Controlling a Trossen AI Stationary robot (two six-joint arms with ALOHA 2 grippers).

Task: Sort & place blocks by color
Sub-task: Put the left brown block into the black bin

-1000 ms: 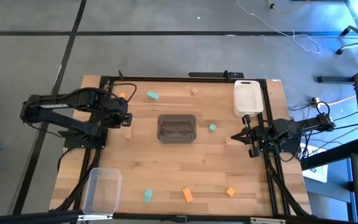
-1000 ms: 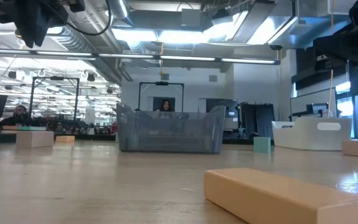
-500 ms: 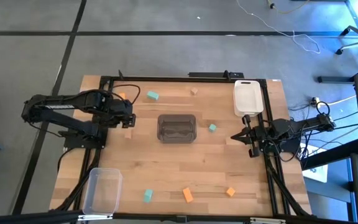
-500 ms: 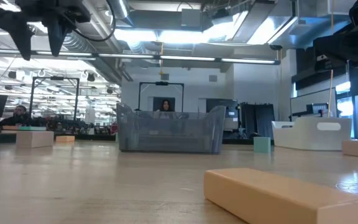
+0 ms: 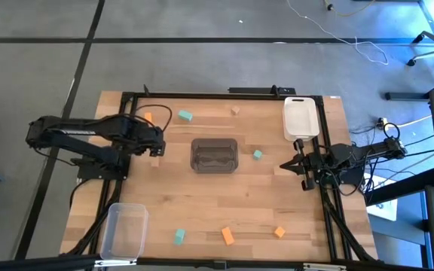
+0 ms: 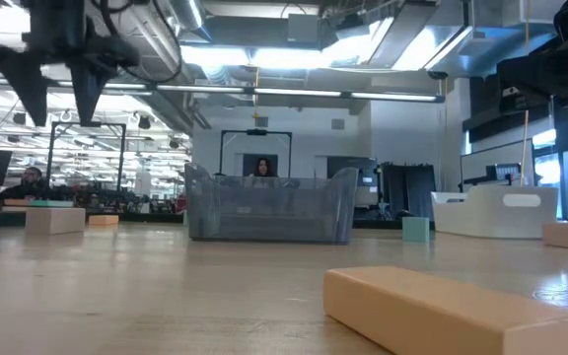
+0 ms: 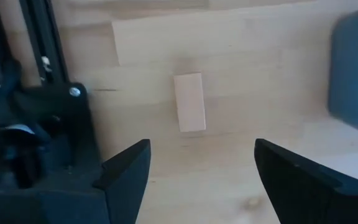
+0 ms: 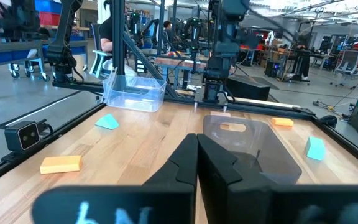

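Jaws on the left gripper (image 7: 197,171) are spread wide, with nothing between them. It hangs over a tan block (image 7: 189,111) that lies flat on the table (image 5: 202,203). From above, this block (image 5: 155,150) sits by the left edge, just past the gripper, near the grey bin (image 5: 215,154) in the middle. The right gripper (image 5: 288,165) waits at the right side with its fingers pressed together and holding nothing.

Other blocks are scattered about. A teal one (image 5: 185,116), an orange one (image 5: 148,117) and a small tan one (image 5: 236,110) lie near the far edge. Another teal one (image 5: 257,154) sits right of the grey bin. One teal (image 5: 179,236) and two orange (image 5: 227,235) (image 5: 279,232) lie near the front edge. A white bin (image 5: 301,118) is at the far right and a clear bin (image 5: 123,229) is at the front left.

What could go wrong? I think the block is not quite in the middle of the fingers yet. If the gripper drops now, one finger might land on top of it or push it away. The block is long and thin, so a squeeze on its corner could make it spin or pop out. The arm's base stands close by, so a bumped block might slide against it, where it is hard to reach. Also, I cannot tell which bin is for tan, so it might go in the wrong one.
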